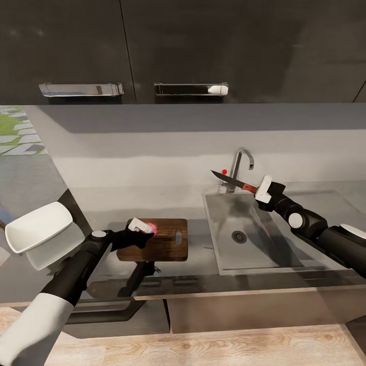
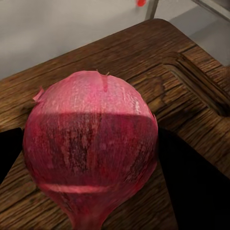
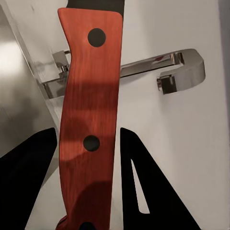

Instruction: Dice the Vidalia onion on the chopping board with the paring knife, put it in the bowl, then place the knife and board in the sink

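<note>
Head view: the left gripper (image 1: 143,226) is clamped on the onion (image 1: 152,227), holding it over the back part of the board (image 1: 168,243). Left wrist view has the onion (image 2: 91,143) red-skinned and round between the dark fingers (image 2: 191,177), with the board's (image 2: 143,52) grain and handle slot behind it. The board lies on the grey countertop (image 1: 203,264), just left of the sink (image 1: 254,239).

Head view also has the right gripper (image 1: 260,192) closed on the reddish handle of the knife (image 1: 233,181), held in the air above the sink's back edge, dark blade pointing left toward the tap (image 1: 241,165). Right wrist view shows the knife (image 3: 91,120) handle with its dark rivets between the fingers (image 3: 143,191), the chrome tap (image 3: 163,69) beyond it.

A white bowl (image 1: 38,226) sits tilted at the far left, beside the left arm.
</note>
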`<state>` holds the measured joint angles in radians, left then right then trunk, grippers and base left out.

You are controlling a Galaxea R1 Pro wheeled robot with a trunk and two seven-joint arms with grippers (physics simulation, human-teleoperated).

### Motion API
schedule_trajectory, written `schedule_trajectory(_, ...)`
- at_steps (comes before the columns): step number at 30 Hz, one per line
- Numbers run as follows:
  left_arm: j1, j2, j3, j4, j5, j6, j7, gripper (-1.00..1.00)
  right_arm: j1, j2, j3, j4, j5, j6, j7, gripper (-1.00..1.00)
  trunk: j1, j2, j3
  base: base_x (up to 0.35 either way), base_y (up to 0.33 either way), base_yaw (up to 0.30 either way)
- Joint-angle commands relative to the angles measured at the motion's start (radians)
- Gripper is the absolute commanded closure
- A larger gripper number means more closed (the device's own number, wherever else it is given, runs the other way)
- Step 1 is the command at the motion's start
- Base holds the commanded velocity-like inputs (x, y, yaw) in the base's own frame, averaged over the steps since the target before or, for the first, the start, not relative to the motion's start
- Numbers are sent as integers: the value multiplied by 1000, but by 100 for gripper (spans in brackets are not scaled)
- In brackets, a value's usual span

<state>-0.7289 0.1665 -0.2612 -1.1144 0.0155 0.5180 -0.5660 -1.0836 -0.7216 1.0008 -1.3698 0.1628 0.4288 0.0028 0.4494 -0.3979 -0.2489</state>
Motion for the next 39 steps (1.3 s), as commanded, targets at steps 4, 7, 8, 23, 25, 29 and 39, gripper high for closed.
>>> schedule_trajectory(4,-1,1,-1,-1,1,7,-3,100,-2,-1,4,-2,11,7,0,100,1,-2,-2,0,0,0)
schedule_trajectory(7,-1,1,-1,-1,1,7,-3,100,-2,-1,4,-2,11,7,0,100,1,-2,-2,0,0,0)
schedule_trajectory(8,-1,1,-1,-1,1,7,-3,100,-2,-1,4,-2,11,7,0,100,1,-2,-2,0,0,0)
schedule_trajectory(23,-1,1,-1,-1,1,7,-3,100,-2,-1,3,-2,11,7,0,100,1,-2,-6,0,0,0)
schedule_trajectory(25,-1,1,-1,-1,1,7,-3,100,-2,-1,3,-2,11,7,0,100,1,-2,-7,0,0,0)
schedule_trajectory(29,-1,1,-1,-1,1,7,-3,100,-2,-1,4,-2,11,7,0,100,1,-2,-7,0,0,0)
schedule_trajectory(39,-1,1,-1,-1,1,7,-3,100,-2,-1,3,-2,11,7,0,100,1,-2,-13,0,0,0)
